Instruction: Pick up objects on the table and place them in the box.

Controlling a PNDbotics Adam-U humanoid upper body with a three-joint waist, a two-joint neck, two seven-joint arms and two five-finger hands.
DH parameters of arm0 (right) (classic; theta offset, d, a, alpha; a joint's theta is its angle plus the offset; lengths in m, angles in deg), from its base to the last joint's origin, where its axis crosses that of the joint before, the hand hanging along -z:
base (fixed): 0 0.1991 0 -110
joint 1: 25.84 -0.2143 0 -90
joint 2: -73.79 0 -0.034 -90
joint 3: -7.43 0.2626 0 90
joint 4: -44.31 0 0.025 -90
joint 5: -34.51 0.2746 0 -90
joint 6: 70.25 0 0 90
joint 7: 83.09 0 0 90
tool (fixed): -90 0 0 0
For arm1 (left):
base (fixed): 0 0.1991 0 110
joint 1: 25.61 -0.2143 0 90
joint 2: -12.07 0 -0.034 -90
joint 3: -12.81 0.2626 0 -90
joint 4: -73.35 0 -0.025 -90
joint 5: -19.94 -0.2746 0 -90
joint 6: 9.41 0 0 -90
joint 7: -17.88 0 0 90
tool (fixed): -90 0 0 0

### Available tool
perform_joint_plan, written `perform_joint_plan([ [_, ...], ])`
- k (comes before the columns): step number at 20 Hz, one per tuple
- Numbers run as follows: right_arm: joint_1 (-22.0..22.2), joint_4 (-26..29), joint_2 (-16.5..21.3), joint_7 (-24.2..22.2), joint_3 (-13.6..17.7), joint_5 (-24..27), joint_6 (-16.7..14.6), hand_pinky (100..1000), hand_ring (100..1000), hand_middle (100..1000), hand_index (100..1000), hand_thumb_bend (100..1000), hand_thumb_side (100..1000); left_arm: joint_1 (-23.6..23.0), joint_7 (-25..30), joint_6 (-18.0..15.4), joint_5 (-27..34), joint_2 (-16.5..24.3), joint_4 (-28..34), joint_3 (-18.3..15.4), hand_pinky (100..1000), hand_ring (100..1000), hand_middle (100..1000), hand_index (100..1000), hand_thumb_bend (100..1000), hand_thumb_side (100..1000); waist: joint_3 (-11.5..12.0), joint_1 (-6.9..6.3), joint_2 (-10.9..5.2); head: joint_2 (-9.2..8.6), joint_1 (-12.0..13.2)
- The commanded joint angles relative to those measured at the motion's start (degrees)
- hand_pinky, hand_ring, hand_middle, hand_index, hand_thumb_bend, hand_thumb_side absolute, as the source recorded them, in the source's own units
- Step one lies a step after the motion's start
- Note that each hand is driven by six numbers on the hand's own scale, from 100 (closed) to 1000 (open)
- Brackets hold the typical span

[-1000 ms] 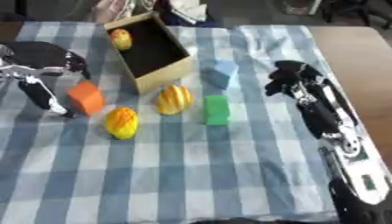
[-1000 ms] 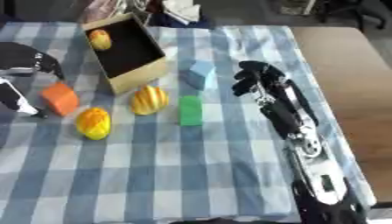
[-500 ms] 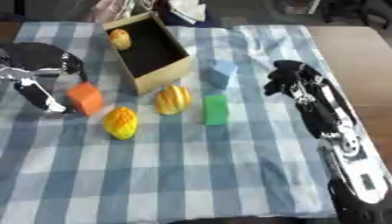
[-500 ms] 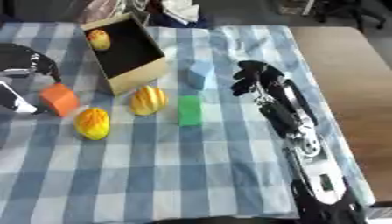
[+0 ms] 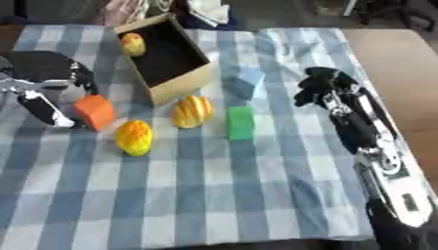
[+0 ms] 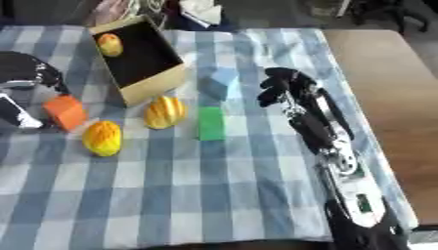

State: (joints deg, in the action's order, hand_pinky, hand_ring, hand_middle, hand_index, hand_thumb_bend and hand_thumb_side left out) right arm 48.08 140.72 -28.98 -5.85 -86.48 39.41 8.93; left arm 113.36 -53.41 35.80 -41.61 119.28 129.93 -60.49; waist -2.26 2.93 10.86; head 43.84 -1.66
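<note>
The orange block (image 5: 94,111) sits at nine o'clock on the checked cloth (image 5: 214,185), just beside your left hand (image 5: 43,85), whose fingers curl down and hold nothing. Next come a yellow-orange fruit, a striped bread roll and the green block (image 5: 241,122). At eleven o'clock, the box (image 5: 184,85) holds one yellow fruit (image 5: 132,44). The blue block (image 5: 249,80) lies beside it. Your right hand (image 5: 323,90), at three o'clock, is curled and empty.
</note>
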Motion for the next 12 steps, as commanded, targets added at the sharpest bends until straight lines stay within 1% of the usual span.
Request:
perform_joint_plan([
  [1, -0.51, 0.56, 0.41, 0.31, 0.33, 0.05, -0.03, 583, 593, 606, 771, 100, 560, 0.76, 5.77, -7.18, 1.26, 1.26, 0.98, -0.51, 702, 584, 564, 679, 420, 407, 0.09, -0.39, -1.31, 0.28, -0.16],
  [3, -0.5, 0.55, 0.42, 0.33, 0.33, 0.04, -0.02, 583, 593, 605, 770, 100, 561, 0.9, 4.93, -7.18, 2.06, 1.77, 1.51, -0.86, 695, 573, 552, 671, 412, 399, 0.14, -0.41, -1.32, 0.28, -0.19],
  [4, -0.49, 0.55, 0.43, 0.34, 0.34, 0.03, -0.01, 583, 593, 605, 770, 100, 561, 0.98, 4.55, -7.18, 2.44, 2.1, 1.82, -1.07, 693, 570, 550, 669, 390, 405, 0.16, -0.42, -1.33, 0.28, -0.22],
  [5, -0.48, 0.54, 0.44, 0.36, 0.36, 0.01, -0.01, 584, 593, 605, 771, 100, 562, 1.01, 4.21, -7.18, 2.88, 2.42, 2.11, -1.26, 692, 567, 546, 667, 404, 392, 0.17, -0.44, -1.34, 0.28, -0.24],
  [10, -0.44, 0.54, 0.47, 0.41, 0.39, -0.03, 0.0, 584, 593, 605, 771, 100, 560, 1.36, 3.04, -7.07, 5.74, 4.2, 3.46, -2.65, 685, 557, 534, 660, 385, 372, 0.28, -0.53, -1.41, 0.28, -0.44],
  [11, -0.44, 0.54, 0.47, 0.41, 0.4, -0.04, 0.0, 584, 593, 605, 771, 100, 560, 1.42, 2.96, -6.93, 6.4, 4.54, 3.68, -2.92, 683, 555, 531, 659, 349, 377, 0.3, -0.54, -1.42, 0.28, -0.46],
  [12, -0.43, 0.54, 0.48, 0.42, 0.4, -0.04, 0.01, 584, 593, 605, 771, 100, 559, 1.49, 2.94, -6.74, 7.08, 4.84, 3.89, -3.19, 683, 554, 530, 659, 379, 365, 0.32, -0.55, -1.45, 0.28, -0.49],
])
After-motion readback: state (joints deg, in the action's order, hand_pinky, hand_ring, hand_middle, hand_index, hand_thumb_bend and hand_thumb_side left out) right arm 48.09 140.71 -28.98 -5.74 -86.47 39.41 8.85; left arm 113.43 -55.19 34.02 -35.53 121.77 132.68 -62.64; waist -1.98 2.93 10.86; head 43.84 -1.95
